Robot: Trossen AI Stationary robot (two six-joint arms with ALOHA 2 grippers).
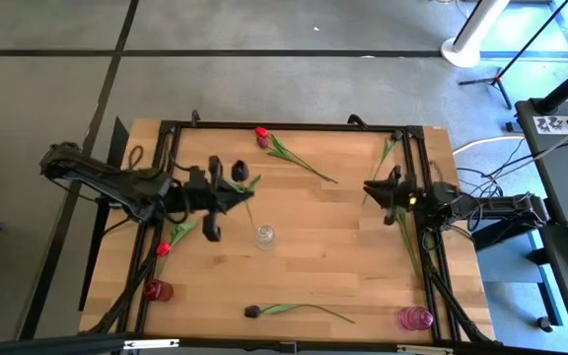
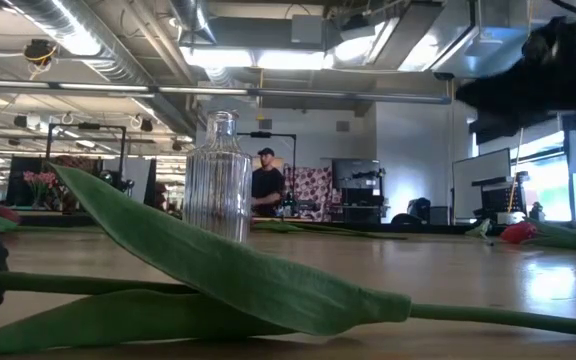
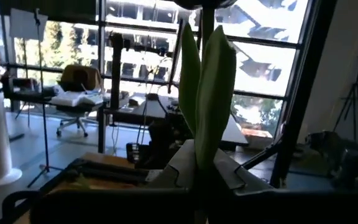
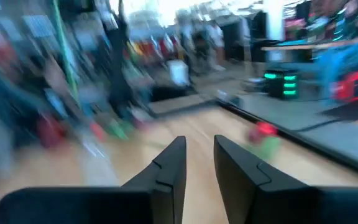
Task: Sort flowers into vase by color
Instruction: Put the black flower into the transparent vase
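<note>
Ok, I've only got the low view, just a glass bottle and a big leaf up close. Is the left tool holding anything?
Observer: Yes, the left tool is shut on a dark-headed flower, with its leaves pointing up.
Operator: Is it over the bottle?
Observer: No. Seen from above, it is beside the clear vase, not over it.
Operator: And the right tool?
Observer: The right tool is open and empty, near the right side of the table.

left gripper (image 1: pixel 233 197) holding dark tulip (image 1: pixel 241 172), clear vase (image 1: pixel 264 236)
</note>
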